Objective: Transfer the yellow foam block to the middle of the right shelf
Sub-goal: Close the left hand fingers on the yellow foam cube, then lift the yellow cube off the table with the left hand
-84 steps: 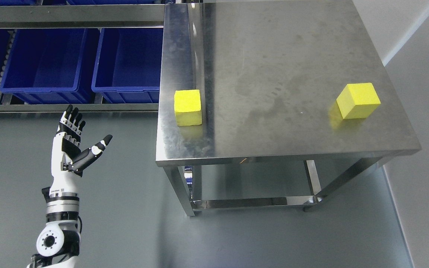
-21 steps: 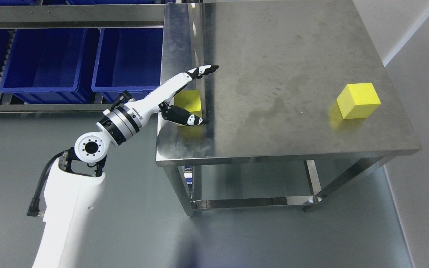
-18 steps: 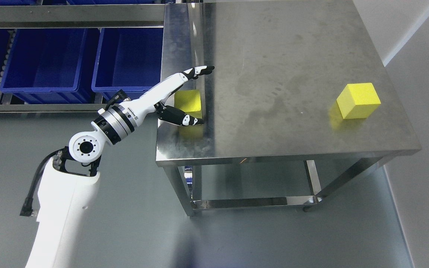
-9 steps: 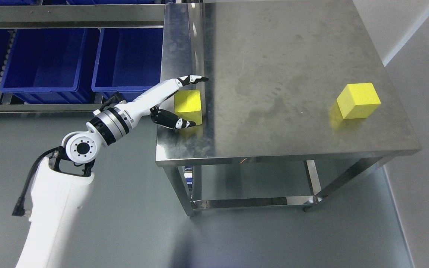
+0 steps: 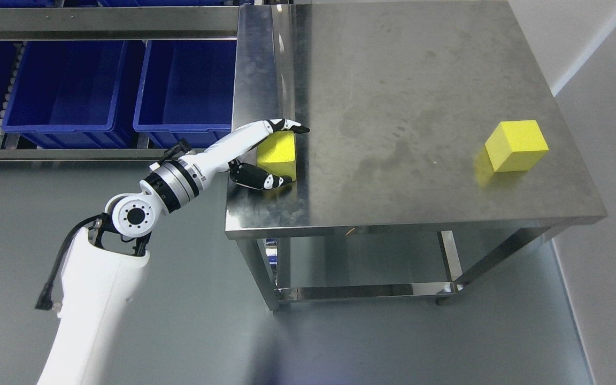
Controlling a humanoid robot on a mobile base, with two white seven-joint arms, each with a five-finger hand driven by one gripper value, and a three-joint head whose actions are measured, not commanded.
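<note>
A steel bench [image 5: 409, 107] fills most of the head view, with a rack of blue bins [image 5: 121, 85] to its left. A white left arm [image 5: 99, 278] reaches up from the lower left. A yellow foam block [image 5: 277, 155] sits near the bench's front left corner; a second yellow block [image 5: 516, 145] rests well apart, near the right edge. The left robot hand [image 5: 268, 155] brackets the near block, long fingers [image 5: 286, 126] along its far side, thumb at its near side. Whether it is truly clamped cannot be told. The risk: soft foam may squash or twist free, and a loose pinch so near the edge could drop the block to the floor.
</note>
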